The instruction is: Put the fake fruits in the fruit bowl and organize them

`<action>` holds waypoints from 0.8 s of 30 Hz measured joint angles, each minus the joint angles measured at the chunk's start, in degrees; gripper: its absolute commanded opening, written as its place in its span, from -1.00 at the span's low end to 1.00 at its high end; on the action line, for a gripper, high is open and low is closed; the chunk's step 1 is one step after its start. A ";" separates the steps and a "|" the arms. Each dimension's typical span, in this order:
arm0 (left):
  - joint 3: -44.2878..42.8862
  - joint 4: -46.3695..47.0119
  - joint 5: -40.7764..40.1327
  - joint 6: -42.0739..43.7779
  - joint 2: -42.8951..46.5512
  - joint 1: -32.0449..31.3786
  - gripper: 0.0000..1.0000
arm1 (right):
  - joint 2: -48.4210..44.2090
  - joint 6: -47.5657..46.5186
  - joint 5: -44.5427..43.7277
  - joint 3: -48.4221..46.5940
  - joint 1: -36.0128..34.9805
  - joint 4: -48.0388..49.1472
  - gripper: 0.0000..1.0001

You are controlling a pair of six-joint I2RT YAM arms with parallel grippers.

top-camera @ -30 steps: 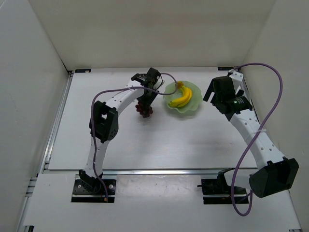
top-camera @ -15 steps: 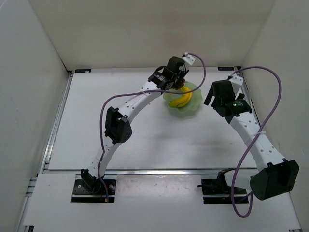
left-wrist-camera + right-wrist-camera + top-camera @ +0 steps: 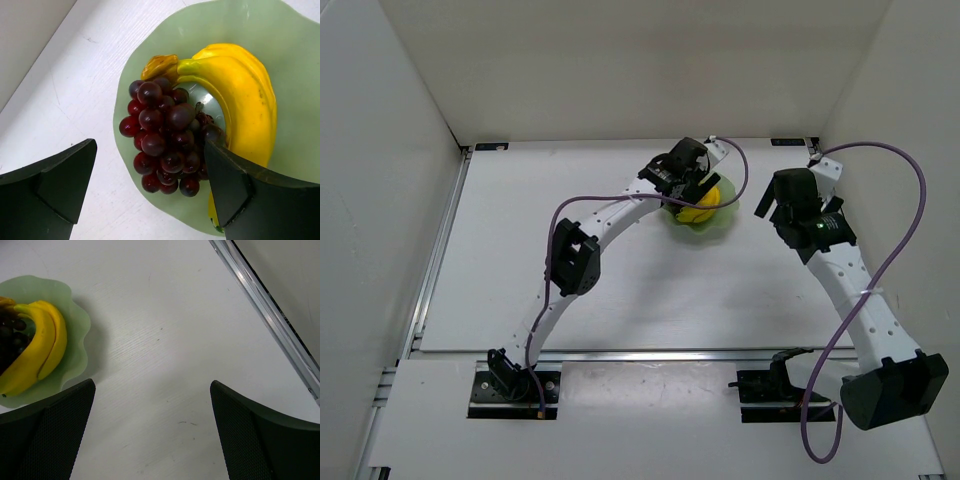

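Note:
The pale green fruit bowl (image 3: 280,30) holds the yellow bananas (image 3: 245,100) and, against their inner curve, the dark red grapes (image 3: 165,140). My left gripper (image 3: 148,146) hangs open right above the grapes, one finger on each side, gripping nothing. From the top view the left gripper (image 3: 692,185) covers much of the bowl (image 3: 708,224); only part of the bananas (image 3: 703,201) shows. My right gripper (image 3: 782,200) is open just right of the bowl. Its own view has the right gripper (image 3: 152,385) over bare table, with bowl (image 3: 75,325), bananas (image 3: 40,350) and grapes (image 3: 10,335) at the left edge.
White walls close in the table on three sides. A metal rail (image 3: 270,315) runs along the right edge near my right gripper. Purple cables (image 3: 900,240) loop off both arms. The bowl sits near the back wall, right of centre.
My left arm swung right from the table beside the bowl to above it with the grapes, then opened. The grapes now lie in the bowl. The right gripper shifted slightly.

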State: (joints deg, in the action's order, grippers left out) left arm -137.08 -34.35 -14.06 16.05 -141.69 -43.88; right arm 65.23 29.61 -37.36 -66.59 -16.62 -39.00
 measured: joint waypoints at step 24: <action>61.59 -4.11 -4.76 -10.84 58.99 46.84 1.00 | -0.61 3.96 14.16 13.03 13.75 -0.24 1.00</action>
State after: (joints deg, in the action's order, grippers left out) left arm -75.48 -38.46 -18.83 5.21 -82.70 2.96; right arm 64.62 33.56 -23.20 -53.56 -2.87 -39.24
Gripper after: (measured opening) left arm 0.989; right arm 0.996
